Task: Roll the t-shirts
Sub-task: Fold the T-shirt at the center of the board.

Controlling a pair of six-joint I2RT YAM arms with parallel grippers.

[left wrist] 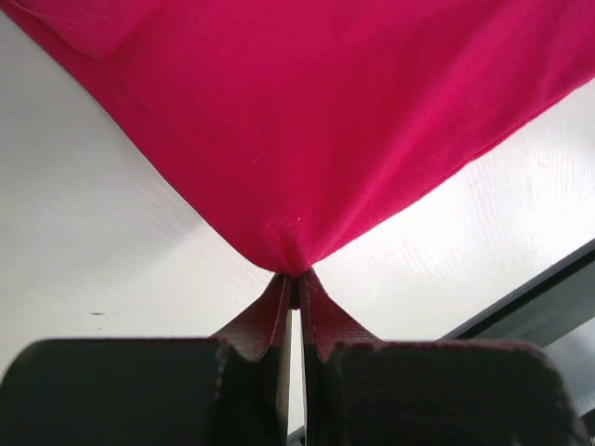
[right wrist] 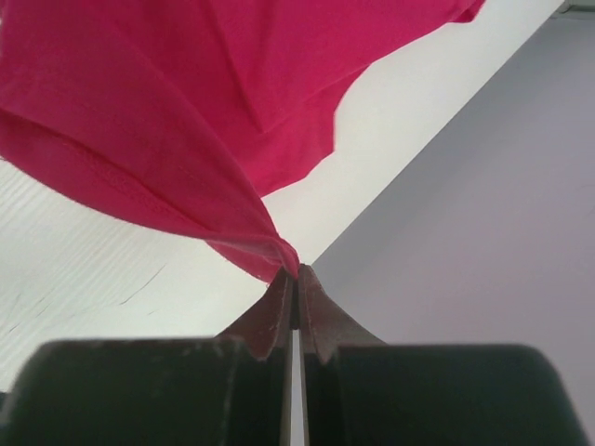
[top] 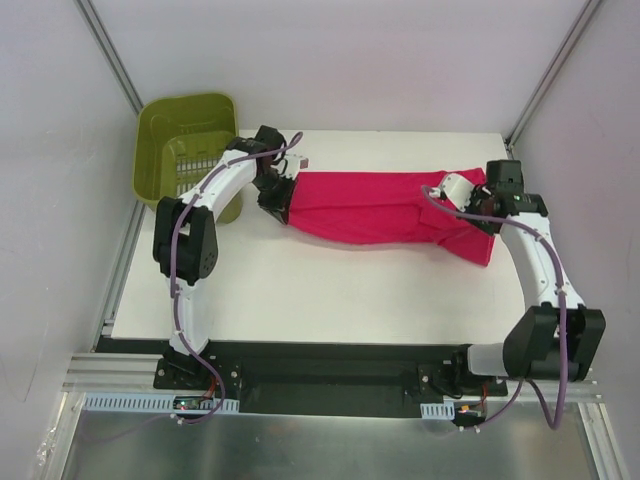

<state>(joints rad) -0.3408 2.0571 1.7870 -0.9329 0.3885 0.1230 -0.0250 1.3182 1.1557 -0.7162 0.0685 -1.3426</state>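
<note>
We hold the magenta t-shirt (top: 380, 205) stretched.
Left gripper (left wrist: 295, 279) and right gripper (right wrist: 296, 274) clamp cloth at their jaw tips; we'd keep tension even.

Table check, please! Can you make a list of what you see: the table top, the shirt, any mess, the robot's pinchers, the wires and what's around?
Surface: white table, no spills seen.
Job's things: one magenta-red t-shirt, stretched in a long band between the two arms at the far side, not rolled yet.
Clutter: a green basket at the far-left corner; nothing else clearly seen.
Grippers: left gripper shut on one end of the t-shirt; right gripper shut on the other end.
Cables: purple cables run along both arms, clear of the t-shirt.
Surroundings: plain white walls on three sides; metal rails along the table's edges.
</note>
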